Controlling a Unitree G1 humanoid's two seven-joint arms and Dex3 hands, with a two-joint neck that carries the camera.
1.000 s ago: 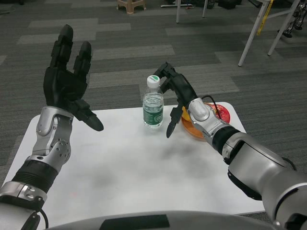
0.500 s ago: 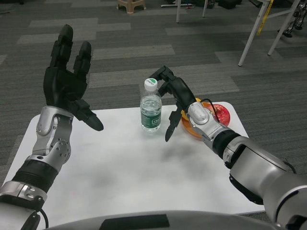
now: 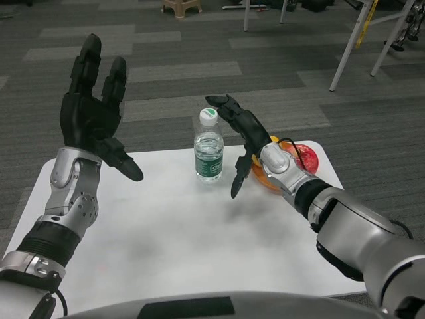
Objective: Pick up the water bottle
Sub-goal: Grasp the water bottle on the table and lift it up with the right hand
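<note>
Left arm: silver forearm rises from the near left corner of the table, wrist upright. Left hand (image 3: pixel 93 113) is raised above the table's left side, palm facing inward, fingers (image 3: pixel 85 63) extended upward and apart, thumb angled down toward the table. It holds nothing.

Right arm: forearm enters from the near right corner and reaches toward the far edge, wrist over the right side of the table. Right hand (image 3: pixel 244 133) is spread, upper fingers (image 3: pixel 222 106) stretched left, thumb pointing down toward the table. It grips nothing.
</note>
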